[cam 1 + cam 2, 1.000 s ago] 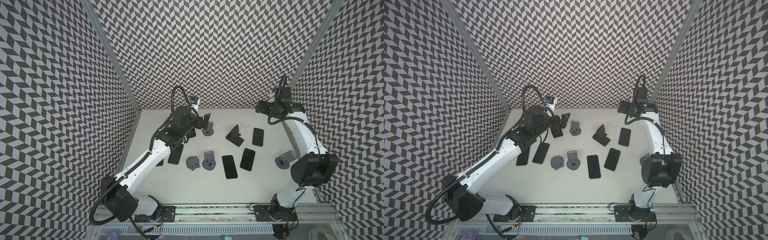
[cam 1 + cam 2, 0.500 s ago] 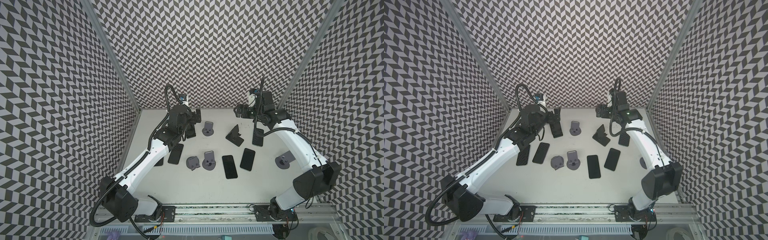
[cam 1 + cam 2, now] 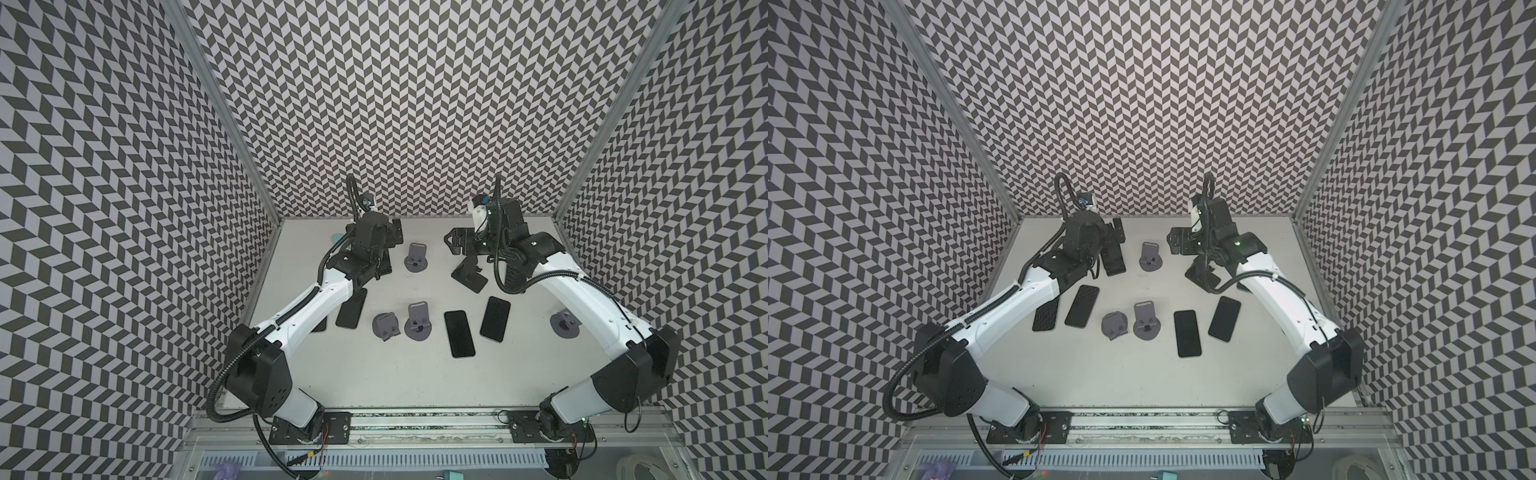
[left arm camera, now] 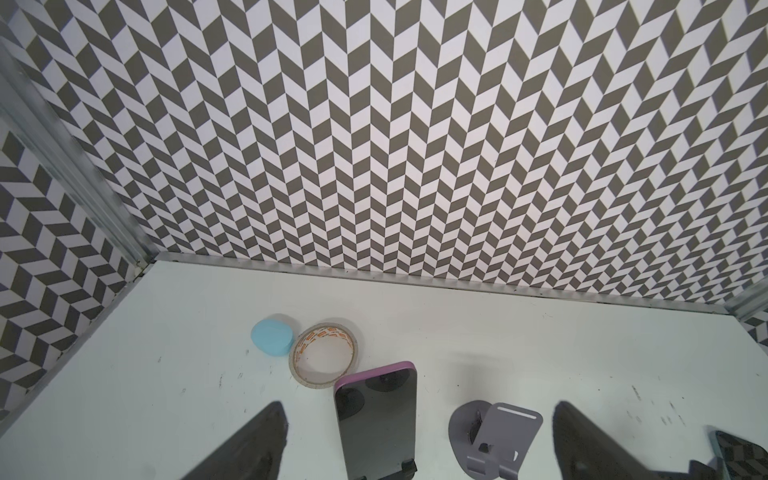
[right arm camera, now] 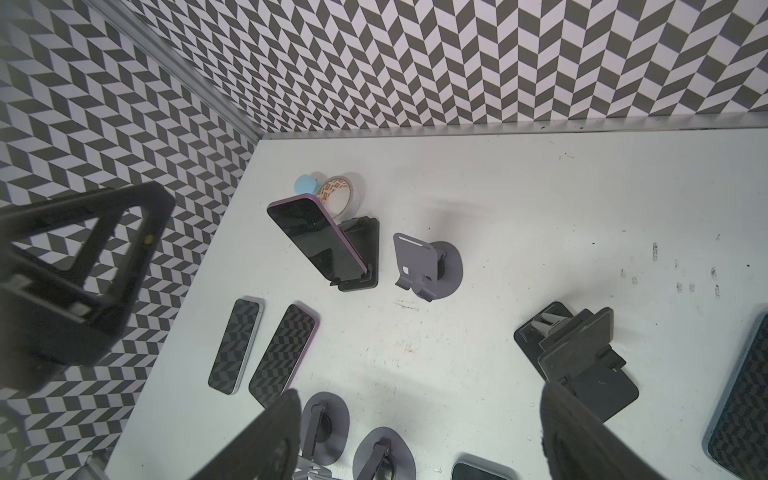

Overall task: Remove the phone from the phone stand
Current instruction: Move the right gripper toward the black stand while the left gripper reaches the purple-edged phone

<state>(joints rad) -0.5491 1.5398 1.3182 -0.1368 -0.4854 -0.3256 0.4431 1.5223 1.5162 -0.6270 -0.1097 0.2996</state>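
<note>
The task is barely begun. The phone (image 5: 316,239), in a purple case, leans on the black stand (image 5: 362,253) near the back left corner of the desk (image 3: 374,374), with its foot in the lip, not yet lifted. The left gripper (image 4: 417,407) hovers close with its fingers spread wide; the phone shows between them, ungripped. The right gripper (image 5: 419,390) is parted and empty, well apart from the phone. Gripping and lifting remain. The right wrist view shows phone and stand whole. The left wrist view cuts off the stand's base but shows a tape roll (image 4: 324,353) and a blue disc (image 4: 272,334) behind. In both top views the left arm hides much of this.
</note>
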